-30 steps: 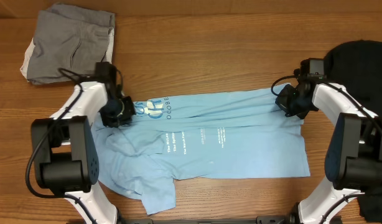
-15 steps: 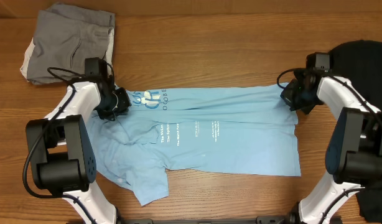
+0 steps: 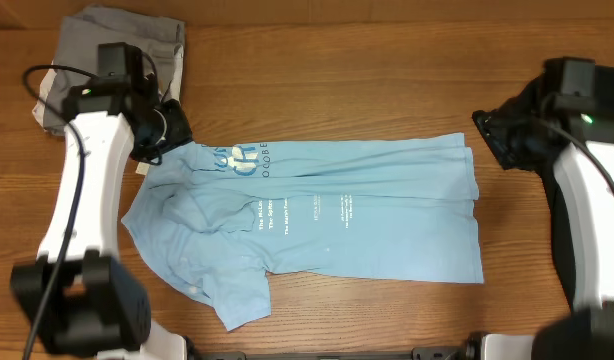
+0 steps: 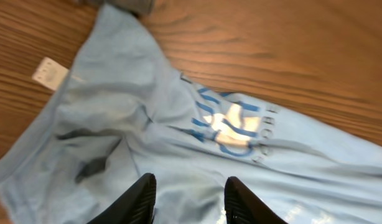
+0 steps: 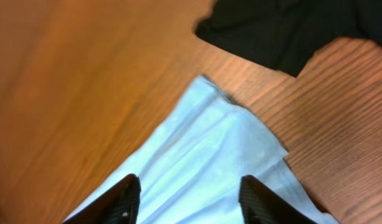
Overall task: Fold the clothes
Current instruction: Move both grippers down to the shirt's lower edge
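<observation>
Across the worktop (image 3: 337, 80), what takes up the most room? — Ana

Apart from the wood itself, the light blue T-shirt (image 3: 327, 225). It lies spread flat in the middle, collar end to the left and hem to the right, with one sleeve pointing toward the near edge. — Ben

And the other garments? — Ana

A black garment (image 5: 290, 31) sits bunched at the right side, just past the shirt's hem corner but apart from it. A folded grey garment (image 3: 157, 30) lies in the far left corner, just beside the shirt's shoulder. — Ben

Where are the arms? — Ana

The left end effector (image 4: 190, 180) hangs over the shirt's collar end. Its two fingers are parted with only loose cloth showing below the gap, so it grips nothing. The right end effector (image 5: 190, 182) is above the far hem corner, where the cloth lies in several stacked layers. Its fingers stand wide apart and are likewise empty. — Ben

Any small details? — Ana

The blue-and-white logo (image 4: 231, 121) faces up near the collar, with white lettering (image 3: 307, 215) across the chest. A small white tag (image 4: 49, 71) rests on the wood at the shirt's edge. — Ben
</observation>
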